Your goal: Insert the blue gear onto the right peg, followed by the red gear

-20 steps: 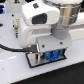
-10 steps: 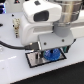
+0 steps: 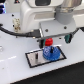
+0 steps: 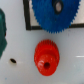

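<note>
The blue gear lies flat on the grey plate with the black border, on the side toward the exterior view's right. It sits on the right peg, whose dark tip shows through its centre. The wrist view shows the same blue gear with its dark centre hole. The red gear sits on the white table just behind the plate, and the wrist view centres on the red gear. My gripper hangs right over it, its dark fingers apart and holding nothing. The wrist view shows a teal finger at its left edge.
A thinner pin stands on the plate toward the exterior view's left. The dark teal pad of my gripper's right finger hangs on the exterior view's right; a teal finger edges the wrist view. A small dark hole marks the table.
The gripper has drawn up and back from the plate, leaving the blue gear on it. The red gear now shows under the gripper.
</note>
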### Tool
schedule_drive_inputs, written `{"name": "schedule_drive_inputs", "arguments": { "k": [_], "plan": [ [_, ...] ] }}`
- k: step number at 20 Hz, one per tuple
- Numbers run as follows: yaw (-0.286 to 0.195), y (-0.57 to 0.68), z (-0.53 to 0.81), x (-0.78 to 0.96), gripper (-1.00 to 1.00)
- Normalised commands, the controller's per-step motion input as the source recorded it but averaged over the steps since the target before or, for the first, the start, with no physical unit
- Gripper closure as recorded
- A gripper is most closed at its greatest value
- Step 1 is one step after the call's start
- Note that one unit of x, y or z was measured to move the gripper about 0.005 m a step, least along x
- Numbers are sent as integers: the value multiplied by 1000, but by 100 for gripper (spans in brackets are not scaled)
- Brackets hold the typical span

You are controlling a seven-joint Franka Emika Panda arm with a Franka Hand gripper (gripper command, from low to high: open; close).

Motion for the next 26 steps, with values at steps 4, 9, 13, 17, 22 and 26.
{"name": "schedule_drive_inputs", "arguments": {
  "k": [4,9,13,17,22,26],
  "plan": [
    [0,244,-2,-484,-100],
    [0,86,-142,-474,-100],
    [0,5,-250,-395,-100],
    [0,2,-269,-322,-100],
    [0,-26,-275,-305,-100],
    [0,-3,-236,-257,-100]
  ]
}}
